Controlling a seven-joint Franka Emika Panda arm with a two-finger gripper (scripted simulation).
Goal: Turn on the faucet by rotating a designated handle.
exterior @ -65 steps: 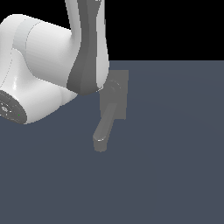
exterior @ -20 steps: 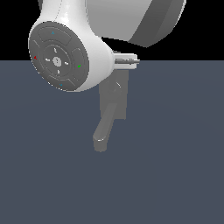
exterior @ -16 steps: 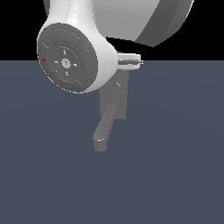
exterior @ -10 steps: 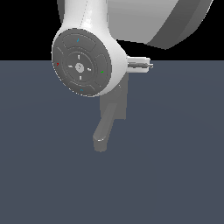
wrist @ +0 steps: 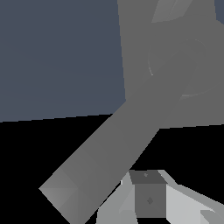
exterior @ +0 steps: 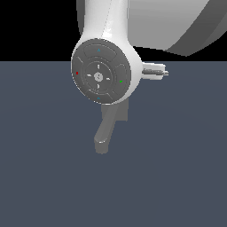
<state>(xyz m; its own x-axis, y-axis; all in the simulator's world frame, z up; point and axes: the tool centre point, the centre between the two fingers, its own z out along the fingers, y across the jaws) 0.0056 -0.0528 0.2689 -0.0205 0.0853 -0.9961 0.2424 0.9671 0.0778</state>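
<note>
The grey faucet [exterior: 106,133] stands behind my arm in the exterior view. Only its thick spout and a strip of the back plate [exterior: 123,113] show there, and the handle is hidden. In the wrist view the handle [wrist: 109,148] is a long flat bar running out from the round hub [wrist: 188,65] on the back plate [wrist: 135,52]. The spout [wrist: 168,11] shows at the picture's edge. My gripper [exterior: 156,71] sticks out past the arm's round joint on the exterior view's right. One finger pad [wrist: 148,199] sits close beside the handle's outer part. I cannot make out any contact or the jaw gap.
The big white joint with its dark round cap [exterior: 99,76] fills the middle of the exterior view and covers the faucet's upper part. A flat blue-grey floor [exterior: 177,168] spreads around the faucet.
The arm's round joint has swung toward the exterior view's right and slightly down, covering more of the faucet. The gripper tip moved right with it. The spout has not moved.
</note>
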